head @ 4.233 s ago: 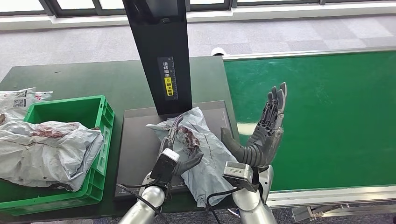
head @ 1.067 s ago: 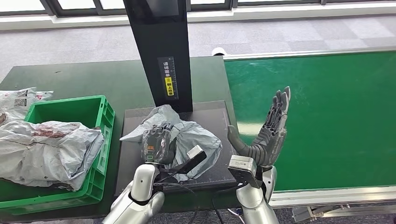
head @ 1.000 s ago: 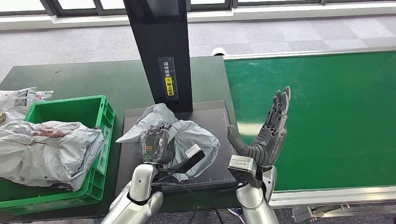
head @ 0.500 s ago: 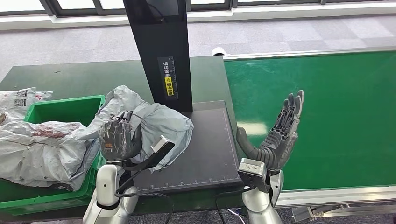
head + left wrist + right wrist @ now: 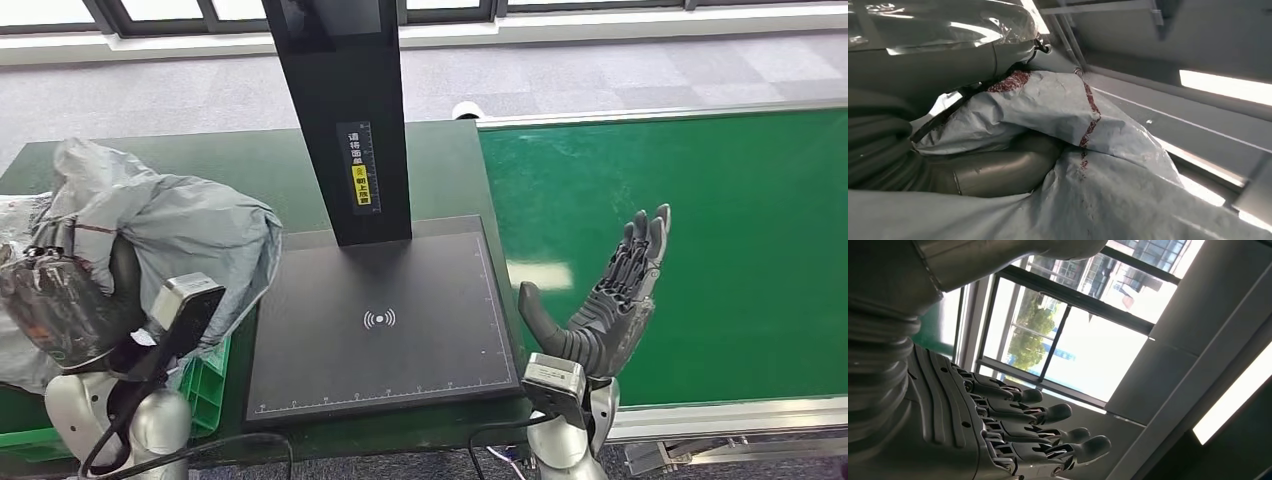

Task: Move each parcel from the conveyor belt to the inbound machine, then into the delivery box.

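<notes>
Parcel [image 5: 170, 215]: grey crumpled poly bag with dark red streaks, bulging above and beside left hand.
Left hand [image 5: 62, 310]: wrapped around parcel's lower fold, raised over green box [image 5: 205, 385].
Right hand [image 5: 610, 305]: fingers spread, upright, holding nothing, well apart from parcel.

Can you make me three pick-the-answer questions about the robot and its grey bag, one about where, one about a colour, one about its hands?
1. Where is the grey parcel?
A. on the conveyor belt
B. held up at the robot's left, above the green box
C. on the black scanner pad

2. What colour is the conveyor belt?
A. green
B. red
C. yellow

3. How is the right hand?
A. holding a parcel
B. curled in a fist
C. empty, fingers apart

Answers: 1 B, the left hand grips it there. 2 A, its surface is plain green. 3 C, nothing is in it.
</notes>
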### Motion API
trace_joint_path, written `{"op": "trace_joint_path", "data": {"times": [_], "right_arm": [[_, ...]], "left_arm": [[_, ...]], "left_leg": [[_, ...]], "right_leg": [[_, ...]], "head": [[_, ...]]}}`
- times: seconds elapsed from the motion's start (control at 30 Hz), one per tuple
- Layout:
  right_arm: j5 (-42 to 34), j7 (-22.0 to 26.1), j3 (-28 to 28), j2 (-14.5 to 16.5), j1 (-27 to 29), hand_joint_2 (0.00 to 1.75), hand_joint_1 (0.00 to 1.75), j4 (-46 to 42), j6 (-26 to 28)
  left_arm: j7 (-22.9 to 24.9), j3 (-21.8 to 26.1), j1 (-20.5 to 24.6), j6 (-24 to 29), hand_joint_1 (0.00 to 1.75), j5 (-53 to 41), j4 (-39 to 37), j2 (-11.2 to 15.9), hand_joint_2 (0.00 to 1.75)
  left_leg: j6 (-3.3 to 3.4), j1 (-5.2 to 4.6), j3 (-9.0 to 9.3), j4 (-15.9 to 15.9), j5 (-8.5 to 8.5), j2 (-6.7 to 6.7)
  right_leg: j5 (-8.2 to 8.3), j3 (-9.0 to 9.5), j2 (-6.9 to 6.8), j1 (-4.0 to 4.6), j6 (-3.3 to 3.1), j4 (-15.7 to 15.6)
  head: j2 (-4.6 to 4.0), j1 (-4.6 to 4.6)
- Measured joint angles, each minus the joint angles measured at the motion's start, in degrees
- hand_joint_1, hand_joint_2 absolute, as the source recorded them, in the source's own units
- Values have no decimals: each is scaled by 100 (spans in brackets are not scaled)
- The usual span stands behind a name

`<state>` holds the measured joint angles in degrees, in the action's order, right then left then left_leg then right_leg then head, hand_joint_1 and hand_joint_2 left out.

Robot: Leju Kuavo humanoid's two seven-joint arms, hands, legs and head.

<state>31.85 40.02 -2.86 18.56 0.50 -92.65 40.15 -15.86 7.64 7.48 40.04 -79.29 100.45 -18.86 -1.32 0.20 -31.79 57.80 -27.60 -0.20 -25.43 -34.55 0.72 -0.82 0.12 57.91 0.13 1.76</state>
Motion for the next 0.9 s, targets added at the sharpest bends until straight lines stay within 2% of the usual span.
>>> {"op": "trace_joint_path", "data": {"times": [0.17,0.6,0.7,0.8,0.9], "right_arm": [[1,0,4,-2,23,175,0,-17,0],[-2,0,6,-2,53,175,0,-17,0],[-2,0,6,-2,58,175,0,-17,0],[2,0,6,-2,66,175,0,-17,0],[7,0,6,-2,66,175,0,-17,0]], "left_arm": [[-19,255,-4,0,175,10,112,-22,175],[-38,472,5,0,175,23,166,-25,175],[-151,778,110,0,175,156,113,-26,175],[-391,1394,359,-1,175,246,-162,-47,175],[-353,1803,490,-2,175,99,-441,-63,175]], "left_leg": [[0,0,0,0,1,-1],[0,0,-1,0,0,-1],[-1,0,-1,0,1,0],[-2,0,1,0,2,0],[-3,1,2,0,3,0]], "right_leg": [[0,2,-1,0,0,0],[0,1,-1,0,0,0],[0,0,-1,0,0,0],[0,1,-1,0,0,0],[1,1,-1,1,-1,0]], "head": [[0,1],[0,1],[0,0],[0,-1],[0,-1]]}}
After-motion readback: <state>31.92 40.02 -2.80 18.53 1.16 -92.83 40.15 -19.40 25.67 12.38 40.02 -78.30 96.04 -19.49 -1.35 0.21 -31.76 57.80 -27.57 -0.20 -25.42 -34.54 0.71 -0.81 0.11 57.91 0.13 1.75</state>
